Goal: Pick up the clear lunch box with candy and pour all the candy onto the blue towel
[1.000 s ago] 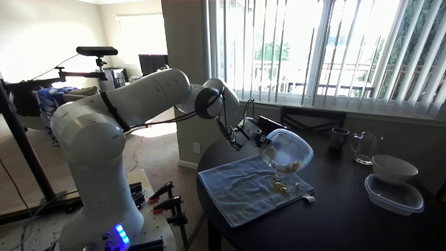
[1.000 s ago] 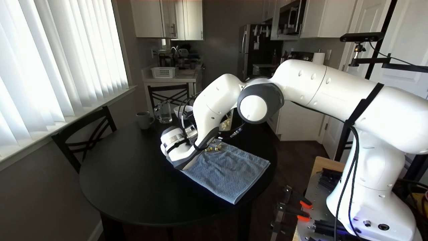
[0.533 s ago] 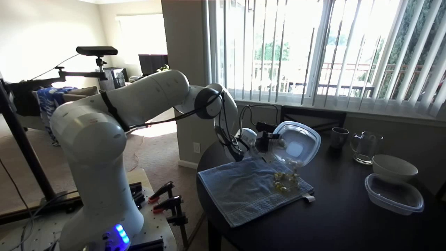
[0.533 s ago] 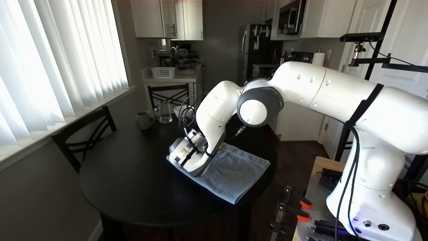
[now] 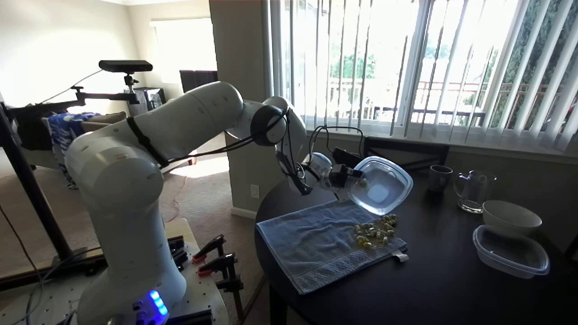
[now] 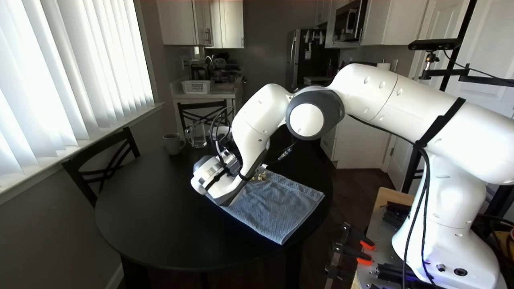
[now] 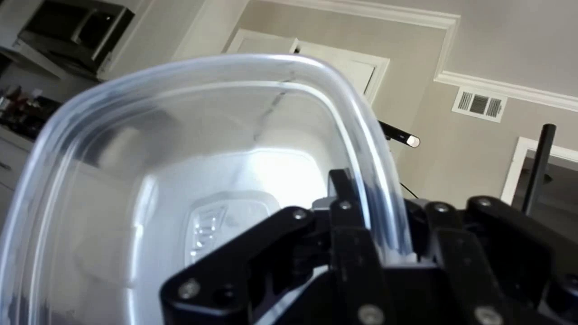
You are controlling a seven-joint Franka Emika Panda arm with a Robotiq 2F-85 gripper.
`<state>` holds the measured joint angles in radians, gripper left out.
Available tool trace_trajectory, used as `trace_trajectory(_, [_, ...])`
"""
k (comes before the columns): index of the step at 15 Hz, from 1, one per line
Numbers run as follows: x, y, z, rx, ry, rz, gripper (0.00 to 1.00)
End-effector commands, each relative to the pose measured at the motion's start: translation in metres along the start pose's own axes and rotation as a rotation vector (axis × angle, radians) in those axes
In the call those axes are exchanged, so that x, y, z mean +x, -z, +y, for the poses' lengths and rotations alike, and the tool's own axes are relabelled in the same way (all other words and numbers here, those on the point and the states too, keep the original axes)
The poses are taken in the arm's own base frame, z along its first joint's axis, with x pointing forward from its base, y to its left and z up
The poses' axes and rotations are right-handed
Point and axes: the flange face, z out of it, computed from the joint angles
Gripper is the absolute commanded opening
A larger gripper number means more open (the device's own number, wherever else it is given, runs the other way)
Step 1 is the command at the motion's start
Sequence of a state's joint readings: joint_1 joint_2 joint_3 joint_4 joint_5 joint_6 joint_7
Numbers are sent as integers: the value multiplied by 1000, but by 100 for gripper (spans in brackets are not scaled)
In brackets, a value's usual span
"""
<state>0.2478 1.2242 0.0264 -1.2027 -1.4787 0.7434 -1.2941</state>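
My gripper (image 5: 353, 174) is shut on the rim of the clear lunch box (image 5: 384, 183) and holds it above the towel, tipped steeply on its side. The wrist view shows the rim between the fingers (image 7: 375, 198). No candy shows in the visible part of the box (image 7: 235, 131) there. The candy (image 5: 375, 232) lies in a pile on the blue towel (image 5: 311, 243), below the box, near the towel's tagged end. Some candy (image 6: 259, 176) also shows on the towel (image 6: 277, 204) in an exterior view, where the arm hides the box and the gripper.
A grey mug (image 5: 439, 178), a glass mug (image 5: 475, 192), a white bowl (image 5: 510, 216) and another clear container (image 5: 510, 253) stand on the dark round table (image 5: 433, 289). Chairs (image 6: 104, 164) stand round it. Clamps (image 5: 221, 262) sit at the robot's base.
The box has tipped further and candy has fallen from it, so the pile on the towel has grown. The arm dipped and then rose again, with the box still held.
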Motion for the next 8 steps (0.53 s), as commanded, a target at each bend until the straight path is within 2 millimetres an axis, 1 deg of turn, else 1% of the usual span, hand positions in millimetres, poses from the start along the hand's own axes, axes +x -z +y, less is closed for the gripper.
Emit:
trace_trajectory(1, [-26,-18,-1,61,82,164,5])
trace_trajectory(3, [-34,-25,-1,91,116,247,5])
trace_trajectory(8, [-41,-34,0,156,167,480,5])
